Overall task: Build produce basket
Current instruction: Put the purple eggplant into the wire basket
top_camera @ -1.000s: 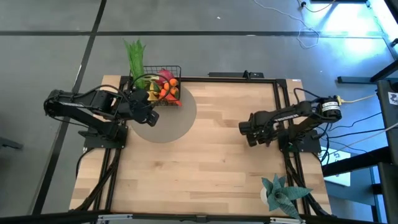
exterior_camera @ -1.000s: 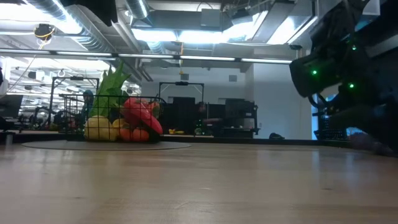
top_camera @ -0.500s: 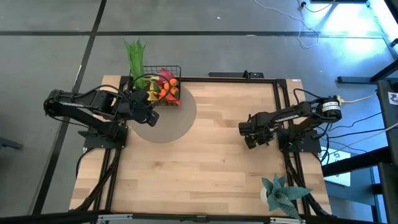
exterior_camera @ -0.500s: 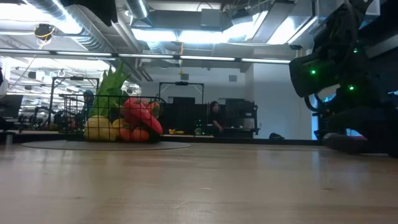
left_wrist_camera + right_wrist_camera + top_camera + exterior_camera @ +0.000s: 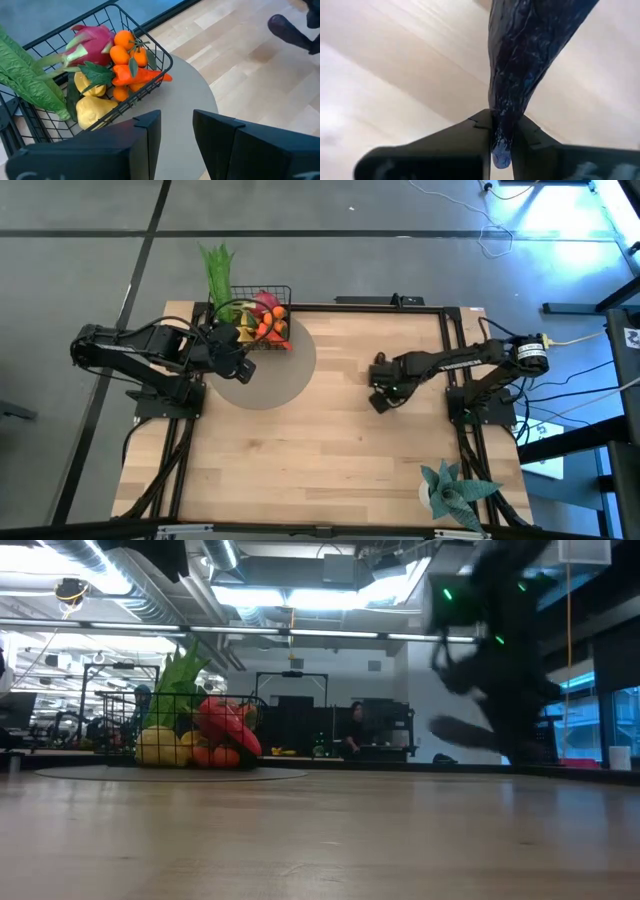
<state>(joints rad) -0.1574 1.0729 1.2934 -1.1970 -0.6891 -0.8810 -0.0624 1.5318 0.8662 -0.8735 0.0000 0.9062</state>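
High view: the black wire basket (image 5: 266, 318) stands at the table's far left edge, on a round grey mat (image 5: 275, 370), packed with produce. A long green leek (image 5: 218, 272) juts out past the table edge; a pink dragon fruit (image 5: 266, 304), orange tangerines (image 5: 276, 313), a carrot (image 5: 270, 331) and yellow fruits (image 5: 246, 326) fill the rest.

The left gripper (image 5: 234, 365) hangs over the mat just beside the basket. In the left wrist view its two dark fingers (image 5: 148, 135) stand apart with bare mat between them, holding nothing, while the basket (image 5: 150, 85) and its dragon fruit (image 5: 92, 42), tangerines (image 5: 124, 40), carrot (image 5: 137, 76), leek (image 5: 30, 80) and yellow fruits (image 5: 95, 110) sit just ahead.

The right arm reaches toward the table's middle, its gripper (image 5: 383, 395) well apart from the basket. The right wrist view shows its fingers (image 5: 475, 127) clamped on the tip of a dark, glossy purple eggplant (image 5: 520, 65), with bare wooden table (image 5: 395, 65) behind it.

In the low view, the basket (image 5: 150, 730) sits at left and the right arm appears as a dark blur above the table (image 5: 320, 830); a person (image 5: 354, 725) is in the room far behind.
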